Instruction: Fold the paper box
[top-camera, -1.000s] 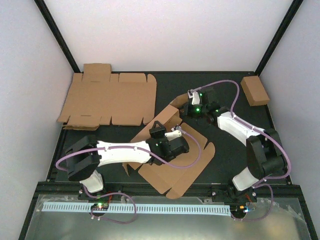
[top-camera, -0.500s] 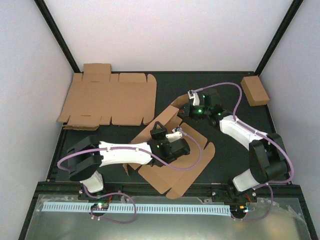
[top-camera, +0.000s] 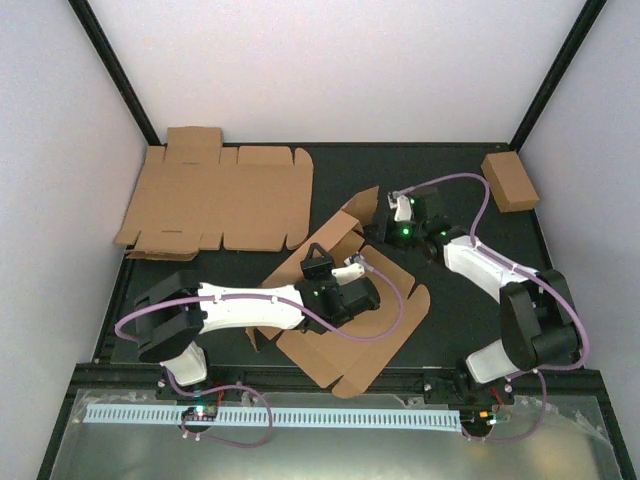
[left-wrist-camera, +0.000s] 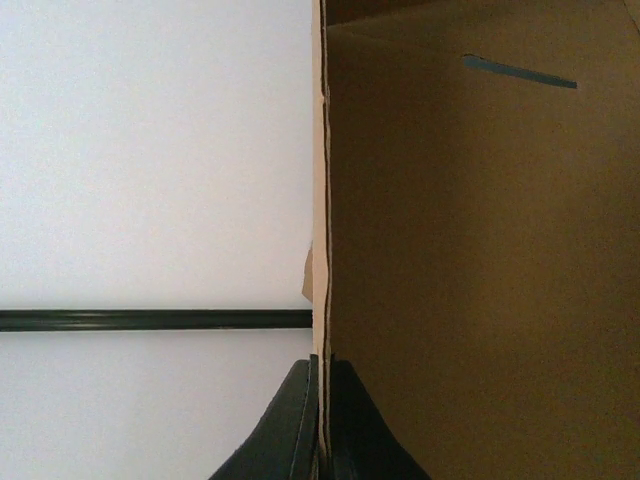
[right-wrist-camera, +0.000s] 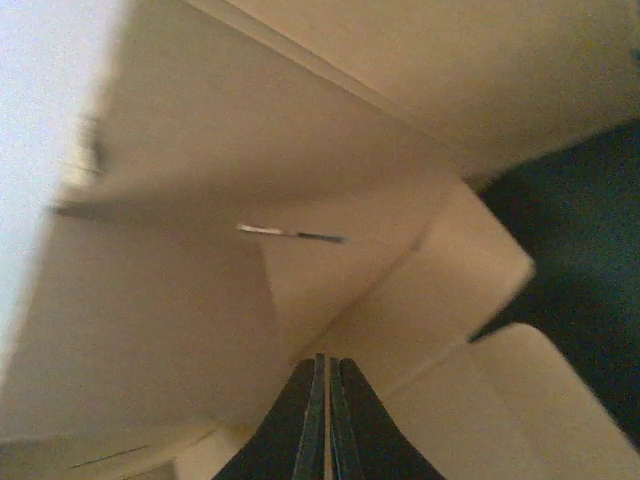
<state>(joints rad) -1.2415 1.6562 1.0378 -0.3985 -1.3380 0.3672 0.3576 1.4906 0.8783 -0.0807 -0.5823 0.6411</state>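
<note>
The paper box (top-camera: 345, 335) lies part-folded in the middle of the dark table, with one wall panel raised. My left gripper (top-camera: 318, 255) is shut on the top edge of that raised panel; in the left wrist view the fingertips (left-wrist-camera: 322, 378) pinch the cardboard edge (left-wrist-camera: 320, 200) between them. My right gripper (top-camera: 381, 222) is at the box's far corner flap (top-camera: 358, 205). In the right wrist view its jaws (right-wrist-camera: 328, 365) are shut with nothing seen between them, the tips close to or against the inner cardboard panels (right-wrist-camera: 200, 300).
A second flat die-cut cardboard sheet (top-camera: 215, 200) lies at the back left. A small closed brown box (top-camera: 510, 180) sits at the back right. White walls and black frame posts enclose the table.
The right gripper has shifted a little to the right and towards the near side, by the far corner flap. The left arm and the held panel have hardly moved.
</note>
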